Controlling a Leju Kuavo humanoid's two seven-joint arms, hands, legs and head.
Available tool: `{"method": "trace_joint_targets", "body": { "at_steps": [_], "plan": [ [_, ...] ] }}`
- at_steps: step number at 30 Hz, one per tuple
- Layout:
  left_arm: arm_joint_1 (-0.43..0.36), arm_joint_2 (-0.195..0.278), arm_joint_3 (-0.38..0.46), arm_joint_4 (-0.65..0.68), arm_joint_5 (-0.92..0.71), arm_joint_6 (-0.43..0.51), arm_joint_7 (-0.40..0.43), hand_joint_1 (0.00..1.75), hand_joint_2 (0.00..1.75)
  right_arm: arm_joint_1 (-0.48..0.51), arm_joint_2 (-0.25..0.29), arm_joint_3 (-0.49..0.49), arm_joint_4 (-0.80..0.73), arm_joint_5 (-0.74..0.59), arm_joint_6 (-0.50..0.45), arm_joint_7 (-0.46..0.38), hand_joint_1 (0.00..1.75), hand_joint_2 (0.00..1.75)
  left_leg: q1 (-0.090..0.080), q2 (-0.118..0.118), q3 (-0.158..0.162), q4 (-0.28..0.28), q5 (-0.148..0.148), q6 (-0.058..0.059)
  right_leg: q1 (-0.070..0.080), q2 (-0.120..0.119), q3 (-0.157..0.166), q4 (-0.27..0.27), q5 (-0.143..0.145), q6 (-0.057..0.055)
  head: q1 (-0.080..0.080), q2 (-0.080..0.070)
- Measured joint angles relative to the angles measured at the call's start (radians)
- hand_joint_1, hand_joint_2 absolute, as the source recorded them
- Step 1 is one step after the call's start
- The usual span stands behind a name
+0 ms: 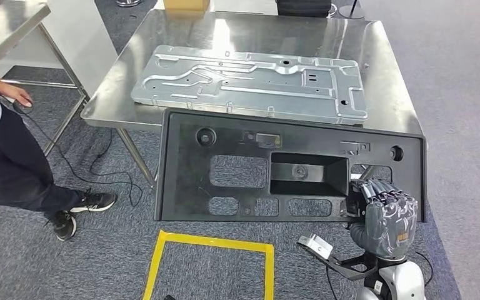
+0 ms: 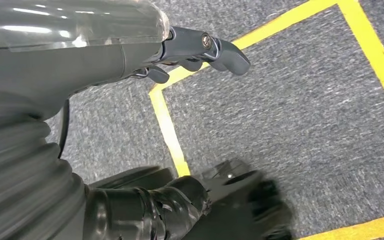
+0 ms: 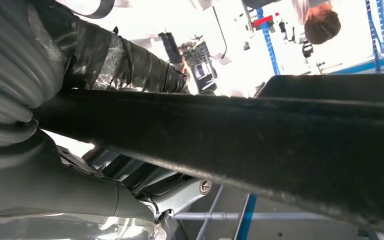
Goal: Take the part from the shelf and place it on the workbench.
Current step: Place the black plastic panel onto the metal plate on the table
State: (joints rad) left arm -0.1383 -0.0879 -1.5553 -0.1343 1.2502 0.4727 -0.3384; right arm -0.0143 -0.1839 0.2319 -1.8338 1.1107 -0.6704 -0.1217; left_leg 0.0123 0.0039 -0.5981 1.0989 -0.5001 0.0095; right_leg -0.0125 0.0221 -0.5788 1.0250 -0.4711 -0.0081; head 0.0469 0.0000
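— Head view is giving the wide picture: the right hand (image 1: 386,215) is gripping the big black plastic panel (image 1: 287,169) at its near right corner, fingers wrapped over the edge. The panel's far edge is sitting at the front rim of the steel surface (image 1: 375,69), while the rest is hanging out over the grey carpet (image 1: 100,262).

— Is it lying flat on the surface?

— Can't tell from up here whether it's resting on the rim or just touching it. A grey stamped metal sheet (image 1: 250,81) is lying flat on the surface just beyond the panel.

— What is the right wrist view adding?

— It's looking along the panel's dark edge (image 3: 260,135) from underneath, with the hand (image 3: 80,150) clamping that edge: taped thumb (image 3: 130,60) on one side, the grey fingers on the other. That two-sided grip isn't readable from the head view.

— And the left hand?

— The left wrist view is showing the left hand (image 2: 200,50) hanging over the carpet, fingers slightly curled and apart, holding nothing. Yellow floor tape (image 2: 167,127) is running beneath it; from the head view that same tape (image 1: 209,244) is forming a square outline on the floor.

— Anyone nearby?

— A person (image 1: 6,156) in dark trousers is standing at the left, one hand reaching toward a second steel table.
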Motion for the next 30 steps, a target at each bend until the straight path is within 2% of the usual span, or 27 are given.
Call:
{"method": "trace_joint_targets", "body": {
  "at_steps": [1,2,4,6,7,9,10,11,12,13,14,16,17,18,21,23,25,26,27,28,30],
  "plan": [
    [-0.001,0.000,0.000,0.000,-0.001,0.000,0.000,0.00,1.75,0.000,0.000,0.000,0.000,0.005,0.000,-0.002,1.75,1.75,-0.001,-0.003,0.019,-0.043,0.013,0.004,0.001,0.002,-0.002,0.004,-0.002,0.005,0.000,0.000],
    [-0.002,0.000,0.000,0.000,-0.002,0.000,0.000,0.00,1.75,0.000,0.000,0.000,0.000,0.016,0.000,-0.005,1.75,1.75,-0.002,-0.005,0.027,-0.062,0.015,0.008,0.002,0.004,-0.005,0.006,-0.002,0.011,0.001,0.000],
    [-0.002,0.000,0.000,0.000,-0.005,0.000,0.001,0.00,1.75,0.000,0.000,0.000,0.000,0.047,-0.002,-0.011,1.75,1.75,-0.004,-0.006,0.027,-0.066,0.018,0.020,0.001,0.006,-0.008,0.005,0.000,0.022,0.001,0.000],
    [-0.003,0.001,0.000,0.000,-0.008,0.000,0.003,0.00,1.75,0.001,0.000,0.000,0.000,0.088,-0.004,-0.015,1.75,1.75,-0.003,-0.003,0.029,-0.075,0.026,0.035,-0.001,-0.001,-0.015,0.022,-0.014,0.032,0.001,0.000],
    [-0.004,0.001,0.000,0.000,-0.009,0.000,0.003,0.00,1.75,0.001,0.000,0.001,0.001,0.105,-0.004,-0.014,1.75,1.75,-0.001,-0.002,0.030,-0.079,0.029,0.042,-0.003,-0.005,-0.030,0.054,-0.035,0.036,0.001,0.000],
    [-0.005,0.001,0.000,0.000,-0.010,0.000,0.002,0.00,1.75,0.002,0.000,0.002,0.004,0.117,-0.006,-0.010,1.75,1.75,-0.001,0.001,0.029,-0.081,0.031,0.049,-0.004,-0.012,-0.085,0.171,-0.096,0.043,0.002,0.000],
    [-0.005,0.001,0.000,0.000,-0.010,-0.001,0.001,0.00,1.75,0.003,0.000,0.002,0.006,0.116,-0.006,-0.007,1.75,1.75,-0.001,0.002,0.028,-0.081,0.031,0.050,-0.005,-0.012,-0.113,0.229,-0.117,0.046,0.002,0.000],
    [-0.004,0.002,0.000,0.000,-0.012,-0.003,-0.002,0.00,1.75,0.005,0.000,0.003,0.008,0.113,-0.007,-0.005,1.75,1.75,-0.001,0.003,0.028,-0.081,0.030,0.050,-0.006,-0.012,-0.129,0.262,-0.122,0.048,0.002,0.000],
    [-0.003,0.002,0.000,0.000,-0.015,-0.006,-0.006,0.00,1.75,0.005,0.000,0.003,0.009,0.111,-0.008,-0.004,1.75,1.75,-0.002,0.004,0.028,-0.081,0.030,0.049,-0.007,-0.012,-0.128,0.259,-0.107,0.048,0.002,0.000],
    [-0.004,0.003,0.000,0.000,-0.018,-0.011,-0.010,0.00,1.75,0.006,0.000,0.003,0.010,0.109,-0.008,-0.004,1.75,1.75,-0.001,0.004,0.030,-0.080,0.029,0.048,-0.008,-0.013,-0.109,0.220,-0.078,0.047,0.002,0.000],
    [-0.004,0.003,0.000,0.000,-0.022,-0.015,-0.015,0.00,1.75,0.006,0.000,0.003,0.010,0.108,-0.009,-0.004,1.75,1.75,-0.001,0.004,0.032,-0.080,0.028,0.047,-0.009,-0.016,-0.076,0.155,-0.042,0.045,0.002,0.000],
    [-0.004,0.003,0.000,0.000,-0.025,-0.025,-0.020,0.00,1.75,0.005,0.000,0.003,0.010,0.104,-0.012,-0.004,1.75,1.75,-0.005,0.004,0.033,-0.079,0.026,0.039,-0.005,-0.022,-0.019,0.039,-0.002,0.038,0.001,0.000],
    [-0.004,0.004,0.000,0.000,-0.027,-0.029,-0.022,0.00,1.75,0.006,0.000,0.003,0.011,0.101,-0.012,-0.004,1.75,1.75,-0.007,0.005,0.033,-0.078,0.025,0.034,-0.002,-0.023,-0.005,0.010,0.002,0.033,0.001,0.000],
    [-0.004,0.004,0.000,0.000,-0.028,-0.033,-0.023,0.00,1.75,0.006,0.000,0.003,0.011,0.097,-0.013,-0.004,1.75,1.75,-0.008,0.005,0.032,-0.078,0.025,0.029,0.001,-0.023,-0.004,0.003,-0.002,0.029,0.001,0.000],
    [-0.005,0.004,0.000,0.000,-0.029,-0.039,-0.029,0.00,1.75,0.007,-0.001,0.004,0.011,0.086,-0.013,-0.005,1.75,1.75,-0.006,0.006,0.029,-0.067,0.013,0.012,-0.003,-0.020,-0.001,-0.006,0.003,0.011,0.001,0.000],
    [-0.006,0.005,0.000,0.000,-0.030,-0.044,-0.031,0.00,1.75,0.005,-0.001,0.006,0.011,0.082,-0.013,-0.005,1.75,1.75,-0.004,0.004,-0.003,0.008,-0.035,0.005,-0.006,-0.021,0.002,-0.012,0.006,-0.002,0.000,0.000],
    [-0.004,0.005,0.000,0.000,-0.031,-0.049,-0.032,0.00,1.75,0.004,-0.002,0.010,0.011,0.079,-0.013,-0.007,1.75,1.75,-0.003,0.003,-0.061,0.130,-0.091,0.001,-0.004,-0.021,0.001,-0.011,0.005,-0.007,0.000,0.000],
    [-0.003,0.006,0.000,0.000,-0.031,-0.050,-0.033,0.00,1.75,0.004,-0.002,0.013,0.011,0.078,-0.013,-0.009,1.75,1.75,-0.002,0.003,-0.081,0.172,-0.101,0.000,-0.002,-0.020,0.000,-0.010,0.004,-0.008,0.000,0.000],
    [-0.003,0.006,0.000,0.000,-0.031,-0.051,-0.033,0.00,1.75,0.004,-0.002,0.016,0.011,0.078,-0.013,-0.011,1.75,1.75,-0.002,0.003,-0.086,0.180,-0.093,0.000,-0.001,-0.019,0.000,-0.008,0.004,-0.009,0.000,0.000],
    [-0.003,0.006,0.000,0.000,-0.031,-0.051,-0.033,0.00,1.75,0.004,-0.002,0.019,0.011,0.078,-0.013,-0.013,1.75,1.75,-0.002,0.003,-0.073,0.152,-0.067,0.001,-0.001,-0.018,0.000,-0.005,0.002,-0.008,0.000,0.000],
    [-0.004,0.006,0.000,0.000,-0.032,-0.051,-0.032,0.00,1.75,0.001,-0.002,0.023,0.011,0.079,-0.014,-0.015,1.75,1.75,-0.002,0.001,-0.016,0.030,-0.005,0.008,0.000,-0.016,0.000,0.000,-0.002,-0.005,0.000,0.000]
  ]
}}
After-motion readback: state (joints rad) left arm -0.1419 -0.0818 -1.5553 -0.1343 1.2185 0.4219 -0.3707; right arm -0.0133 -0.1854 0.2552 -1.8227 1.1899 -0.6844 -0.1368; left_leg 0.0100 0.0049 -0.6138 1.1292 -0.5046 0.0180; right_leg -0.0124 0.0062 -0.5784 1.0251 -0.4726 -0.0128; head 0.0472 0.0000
